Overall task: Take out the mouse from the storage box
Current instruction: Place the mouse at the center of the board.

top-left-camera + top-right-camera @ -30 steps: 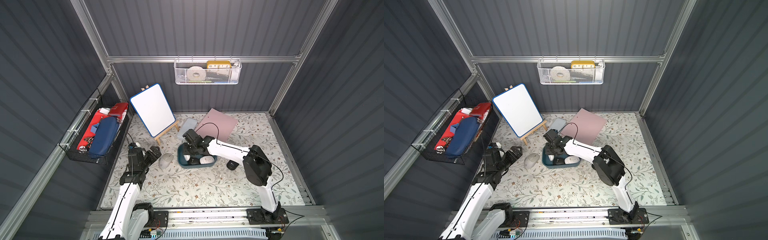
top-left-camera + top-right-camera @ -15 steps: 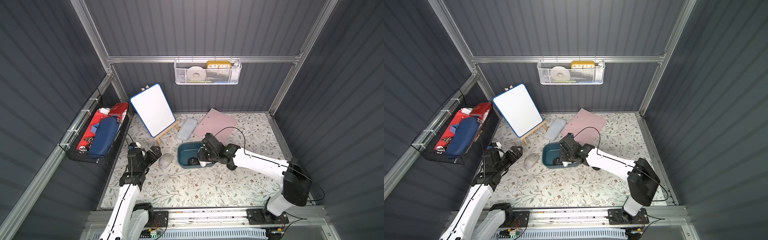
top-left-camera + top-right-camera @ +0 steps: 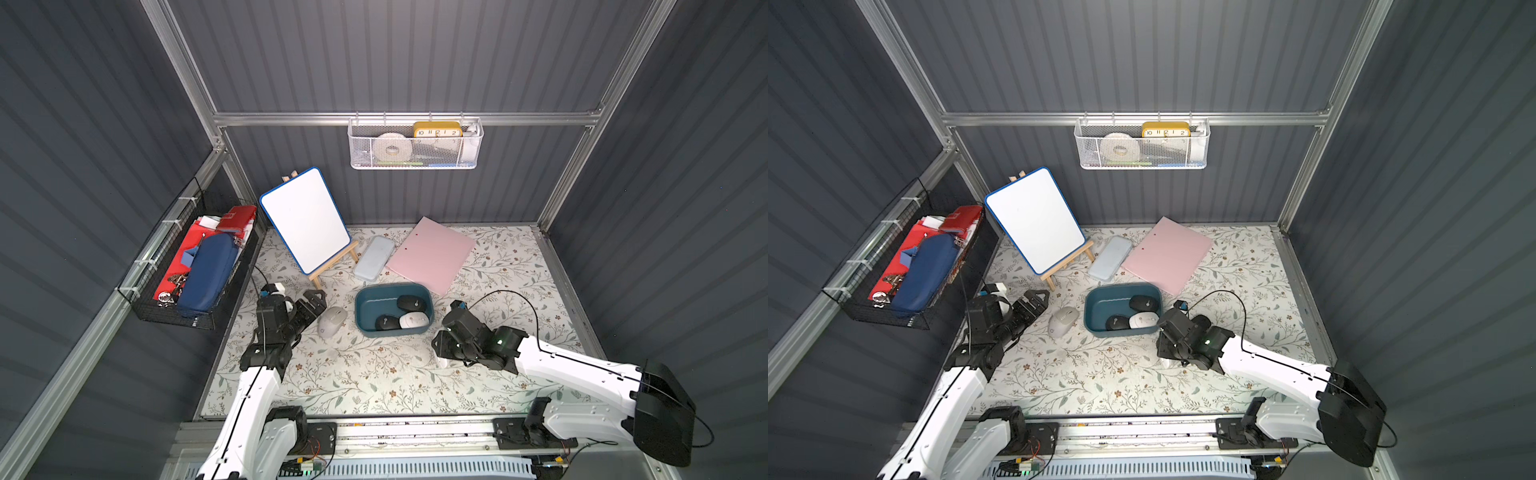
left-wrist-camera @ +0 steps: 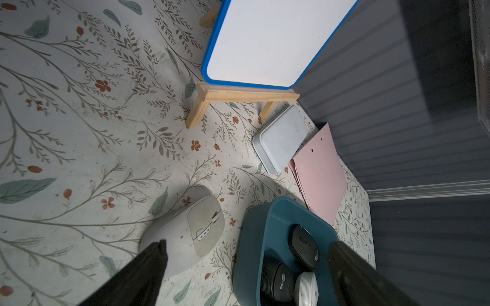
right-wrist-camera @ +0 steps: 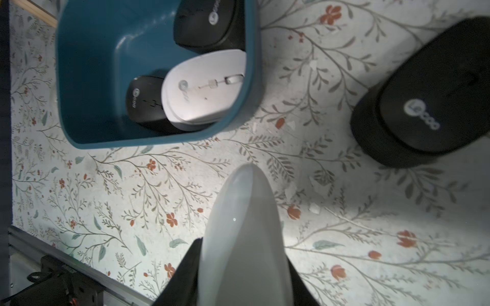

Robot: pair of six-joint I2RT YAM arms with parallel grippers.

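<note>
Bearing "Lecoo" print, black mouse (image 5: 424, 100) lies near storage box (image 5: 79, 106).

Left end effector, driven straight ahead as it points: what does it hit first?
Probably the gray mouse, just ahead of one finger; the storage box wall comes next. Depth is unclear.

Both top views look steeply down from high above the front edge onto the whole flowered desk (image 3: 374, 374), sharing nearly the same scene. The left wrist camera looks slantwise across the desk at the storage box (image 4: 249, 251) from close by; the right wrist camera looks straight down beside that box, nearer still.
</note>
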